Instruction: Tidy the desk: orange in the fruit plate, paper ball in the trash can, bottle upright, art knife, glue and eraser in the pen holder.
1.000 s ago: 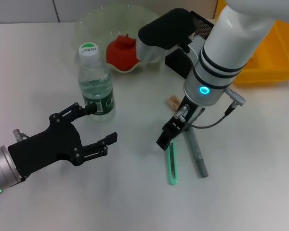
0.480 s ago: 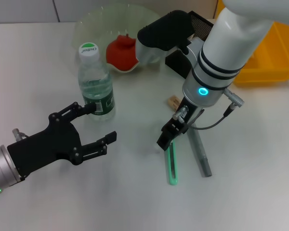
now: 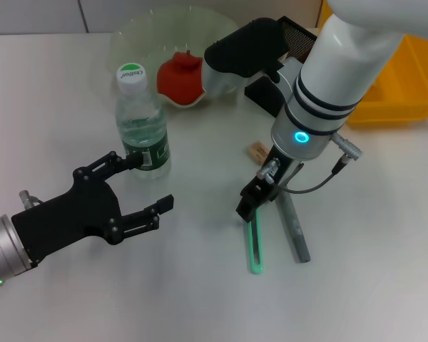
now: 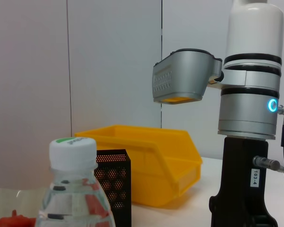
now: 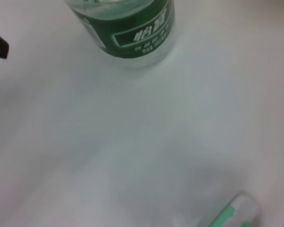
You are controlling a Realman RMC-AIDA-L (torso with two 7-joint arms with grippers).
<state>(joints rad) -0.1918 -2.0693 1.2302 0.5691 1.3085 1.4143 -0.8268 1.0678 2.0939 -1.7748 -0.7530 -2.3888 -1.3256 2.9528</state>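
I see my right tool (image 3: 251, 206) low over the tabletop (image 3: 385, 235), its black tip at the top of one green art knife (image 3: 255, 246), with one grey stick (image 3: 292, 226) just beside; whether it is clenched I cannot tell. My left tool (image 3: 139, 191) hangs released near the one upright bottle (image 3: 140, 127). One fruit plate (image 3: 132, 32), one black pen holder (image 3: 289, 43) and one yellow bin (image 3: 406, 82) stand behind.

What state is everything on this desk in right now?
Bottle: upright, capped.
Plate: holds a red fruit.
Green knife: flat on desk.
Grey pen: flat on desk.
Pen holder: upright.
Left gripper: open, empty.
Right gripper: above the knife.
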